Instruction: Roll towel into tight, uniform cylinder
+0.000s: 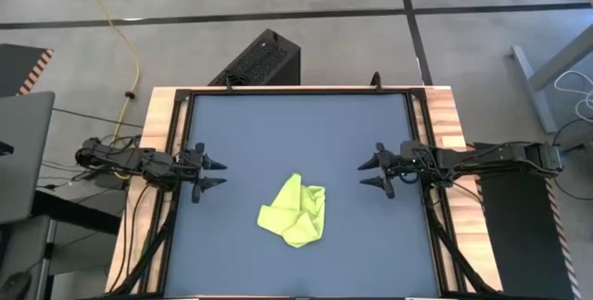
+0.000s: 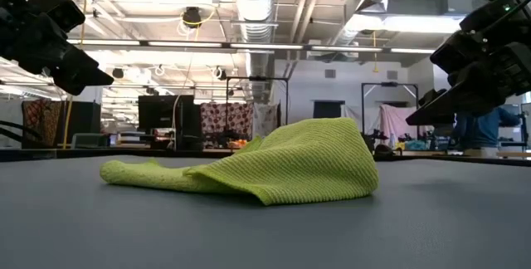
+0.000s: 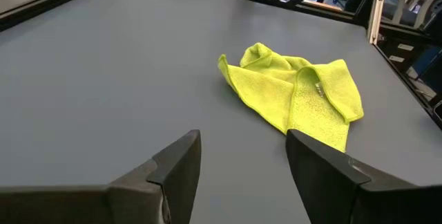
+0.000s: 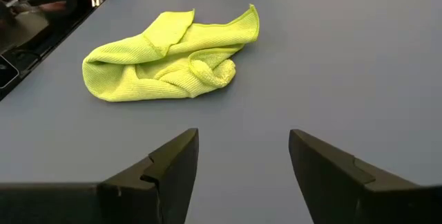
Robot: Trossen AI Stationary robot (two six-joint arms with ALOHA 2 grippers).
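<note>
Crumpled up and sitting on the dark mat [image 1: 306,124] a bit toward the near edge of the tabletop, the towel [image 1: 295,211] is a lumpy lime heap with corners folded over each other, nowhere near flat. Left end effector [image 1: 215,172] hovers at the left edge and right end effector [image 1: 369,172] at the right edge, both with fingers spread wide, holding nothing and well apart from the cloth. My worry: if they start rolling from this bunched state, the folds get trapped and you end up with a fat, uneven lump instead of a tight cylinder. Pinching only the top layer could also just drag the whole wad across the mat instead of spreading it.
</note>
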